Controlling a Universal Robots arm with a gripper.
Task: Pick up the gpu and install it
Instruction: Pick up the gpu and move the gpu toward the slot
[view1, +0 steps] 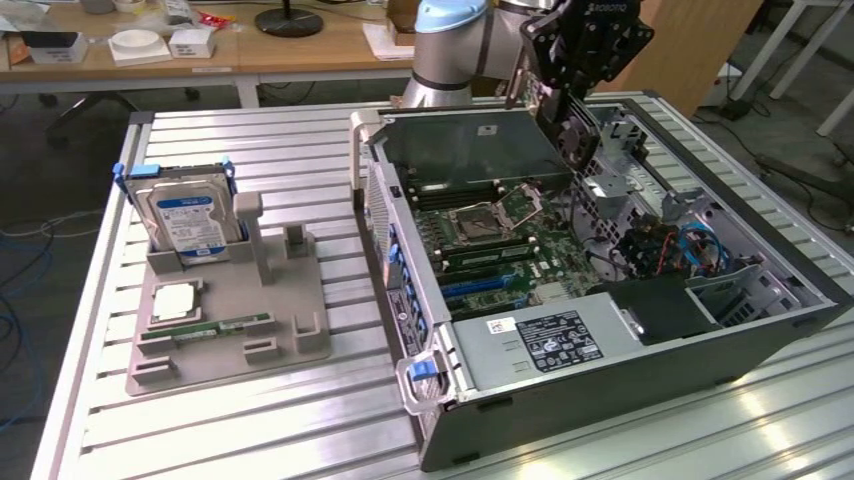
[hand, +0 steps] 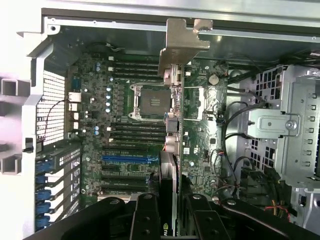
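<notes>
My gripper hangs over the back part of the open computer case, shut on the gpu. The gpu is a dark card held on edge above the motherboard, apart from it. In the wrist view the gpu runs edge-on away from the gripper, with a black finger on each side of it. Its silver bracket sits at the far end, over the case's rear wall. The card lies crosswise to the slots, beside the CPU socket in the wrist view.
A grey fixture on the slatted table holds a hard drive, a CPU chip and a green memory stick. Inside the case are a blue slot, loose cables and a metal drive cage.
</notes>
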